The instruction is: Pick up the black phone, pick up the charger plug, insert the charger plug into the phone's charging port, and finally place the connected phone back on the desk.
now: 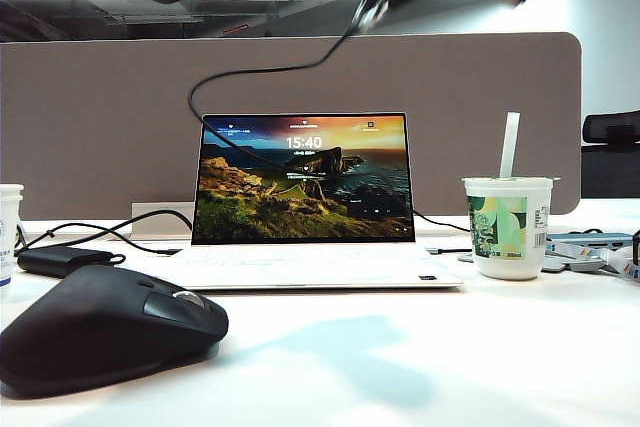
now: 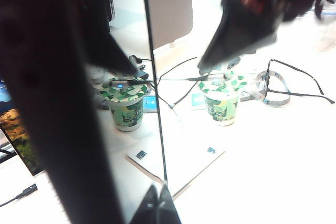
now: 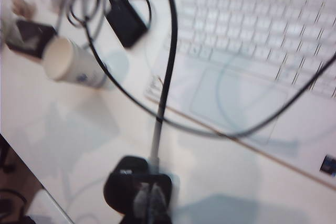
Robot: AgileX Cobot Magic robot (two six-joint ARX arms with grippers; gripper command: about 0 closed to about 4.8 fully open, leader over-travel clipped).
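Although the left wrist view seems to show two green-printed cups, there is only one cup; the second is its mirror image in the glossy screen of the black phone. This one phone is high over the desk, and the left gripper is closed on its edge. The charging port I cannot see.

The right gripper is also up in the air, above the laptop's front edge. Its fingers are pressed together on the end of one thin black cable, where a pale stem, seemingly the charger plug, comes out.

On the desk I count one open white laptop, one black mouse, one power brick and one white paper cup beside the brick.
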